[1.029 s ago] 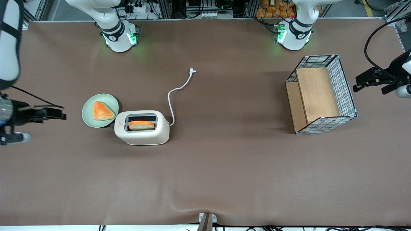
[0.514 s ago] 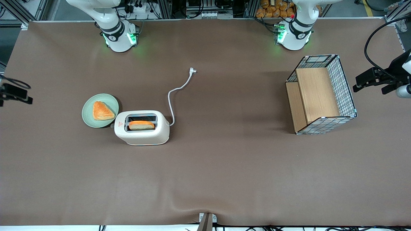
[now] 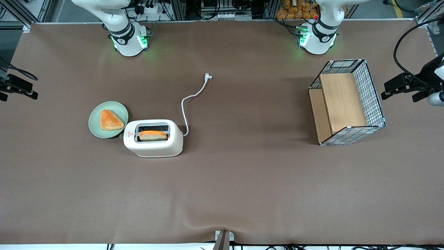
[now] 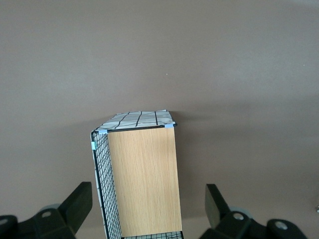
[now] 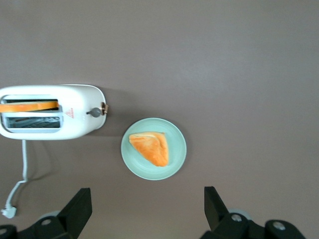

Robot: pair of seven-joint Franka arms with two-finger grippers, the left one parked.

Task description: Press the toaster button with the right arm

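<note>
The cream-white toaster (image 3: pixel 153 144) (image 5: pixel 79 124) stands on the brown table with a slice of bread (image 3: pixel 153 135) in the slot nearer the front camera. Its small grey button (image 5: pixel 93 112) sticks out of the narrow end that faces the green plate. My right arm's gripper (image 3: pixel 20 88) (image 5: pixel 147 209) hangs high over the table's edge at the working arm's end, well apart from the toaster. It is open, the two black fingers (image 5: pixel 79 205) wide apart with nothing between them.
A pale green plate (image 3: pixel 93 121) (image 5: pixel 177 149) with a triangular pastry (image 3: pixel 110 119) sits beside the toaster's button end. The white cord (image 3: pixel 184 104) runs to a plug (image 3: pixel 207 76) farther from the front camera. A wire basket (image 3: pixel 371 93) with wooden boards stands toward the parked arm's end.
My right arm has pulled away from the plate toward the table's edge and farther from the front camera. The toaster, bread and plate have not moved.
</note>
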